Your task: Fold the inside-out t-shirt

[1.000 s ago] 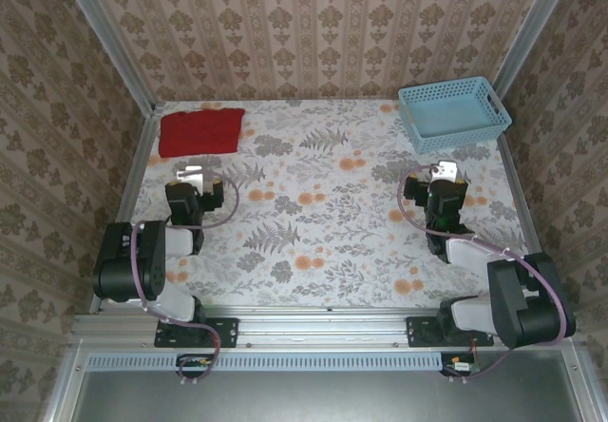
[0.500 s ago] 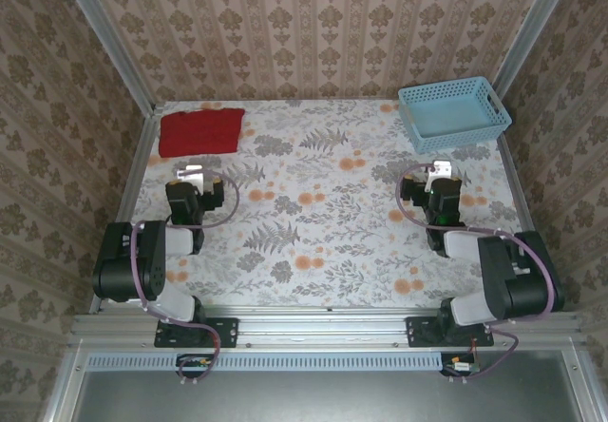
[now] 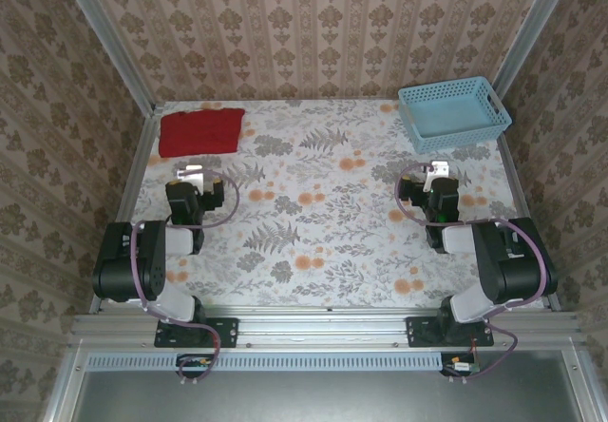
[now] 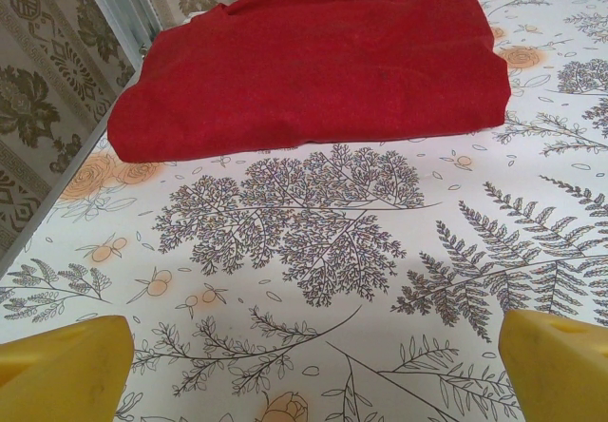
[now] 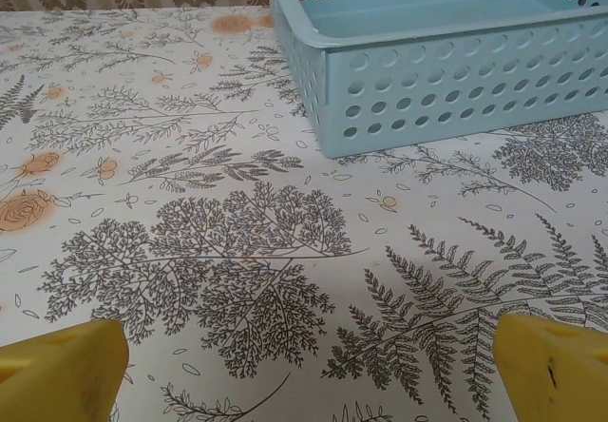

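Note:
The red t-shirt (image 3: 200, 130) lies folded into a flat rectangle at the table's far left corner; the left wrist view shows it (image 4: 313, 61) just ahead, filling the upper part. My left gripper (image 3: 192, 171) hovers low over the table short of the shirt, open, its yellow fingertips (image 4: 62, 370) wide apart with nothing between them. My right gripper (image 3: 440, 169) sits on the right side near the basket, also open, with bare tablecloth between its yellow fingertips (image 5: 556, 365).
A light-blue perforated plastic basket (image 3: 452, 115) stands at the far right corner, close ahead of the right gripper (image 5: 456, 80). A metal frame post (image 4: 119, 9) and wallpapered walls border the floral tablecloth (image 3: 313, 213).
The right arm has lowered its gripper a little and its elbow has swung forward. The left arm and the shirt have not moved.

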